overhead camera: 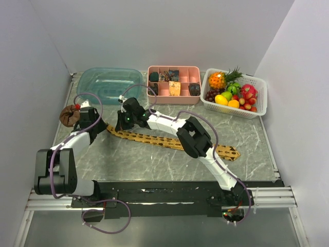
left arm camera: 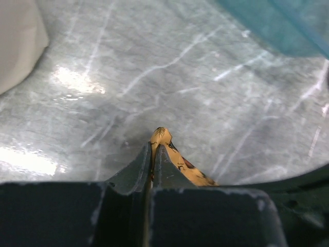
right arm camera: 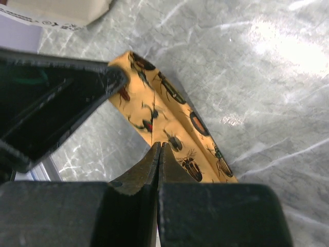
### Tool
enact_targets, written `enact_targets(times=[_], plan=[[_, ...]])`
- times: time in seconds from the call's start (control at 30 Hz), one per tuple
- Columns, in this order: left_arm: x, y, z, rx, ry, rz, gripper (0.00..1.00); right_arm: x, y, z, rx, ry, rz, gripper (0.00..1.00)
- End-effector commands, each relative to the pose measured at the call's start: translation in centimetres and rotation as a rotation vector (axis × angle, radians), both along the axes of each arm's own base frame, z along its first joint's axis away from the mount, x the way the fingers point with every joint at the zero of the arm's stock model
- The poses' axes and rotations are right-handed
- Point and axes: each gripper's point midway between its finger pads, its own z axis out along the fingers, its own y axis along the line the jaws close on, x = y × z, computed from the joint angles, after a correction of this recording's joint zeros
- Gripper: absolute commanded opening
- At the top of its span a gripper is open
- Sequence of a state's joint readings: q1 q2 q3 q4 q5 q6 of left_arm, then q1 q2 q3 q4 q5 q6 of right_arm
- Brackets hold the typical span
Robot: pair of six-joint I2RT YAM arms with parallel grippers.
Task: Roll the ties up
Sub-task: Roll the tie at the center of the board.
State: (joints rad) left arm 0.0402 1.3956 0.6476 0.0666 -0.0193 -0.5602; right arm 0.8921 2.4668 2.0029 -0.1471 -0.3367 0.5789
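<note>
- The tie [overhead camera: 149,139] is seen lying flat on the table [overhead camera: 128,159], stretched slantwise from the left-middle toward the right, and its middle is hidden under the right arm.
- It is yellow, and dark insect figures are printed on it, as shown in the right wrist view [right arm camera: 175,118].
- The left gripper [overhead camera: 104,128] is placed at the left end of the tie.
- In the left wrist view its fingers [left arm camera: 136,170] are pressed together, and the tip of the tie [left arm camera: 162,136] is pinched between them and sticks out in front.
- The right gripper [overhead camera: 123,122] is reached across to the same end, just beside the left one.
- Its jaws are closed tight, and the tips [right arm camera: 158,152] are set at the side edge of the tie; whether any cloth is nipped cannot be told.
- A blue tub [overhead camera: 109,85], a pink tray [overhead camera: 177,99] with compartments, and a white basket [overhead camera: 234,111] of fruit [overhead camera: 231,95] are lined along the far edge, well apart from the tie.
- A brown bundle [overhead camera: 67,116] is seen near the left wall, beside the left arm.
</note>
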Motion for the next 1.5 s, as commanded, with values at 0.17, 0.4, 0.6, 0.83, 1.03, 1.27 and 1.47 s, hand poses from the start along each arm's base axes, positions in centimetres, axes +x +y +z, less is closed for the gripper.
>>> enact_targets(times=[0.17, 0.4, 0.6, 0.83, 1.03, 1.27, 1.47], plan=[[0.3, -2.0, 3.1, 0.039, -0.107, -0.062, 0.01, 1.2, 0.8, 1.7, 0.042, -0.030, -0.008, 0.00], [-0.3, -3.7, 3.7, 0.042, -0.117, -0.097, 0.01, 1.6, 1.5, 0.5, 0.043, -0.010, -0.016, 0.00], [-0.7, -5.0, 3.6, 0.018, -0.115, -0.112, 0.01, 1.4, 1.6, -0.7, 0.042, 0.017, -0.025, 0.00], [-1.9, -6.1, 2.2, -0.003, -0.077, -0.110, 0.01, 2.0, 1.2, -1.0, 0.021, 0.013, -0.052, 0.00], [-2.6, -6.7, 1.4, -0.019, -0.045, -0.103, 0.01, 1.8, 0.4, 0.0, 0.025, -0.001, -0.053, 0.00], [-3.2, -6.7, 0.5, -0.035, -0.019, -0.062, 0.01, 1.4, -1.3, 3.0, 0.040, -0.026, -0.050, 0.00], [-3.6, -7.1, 0.3, -0.042, -0.027, -0.060, 0.01, 1.5, -2.8, 4.9, 0.040, -0.054, -0.070, 0.00]])
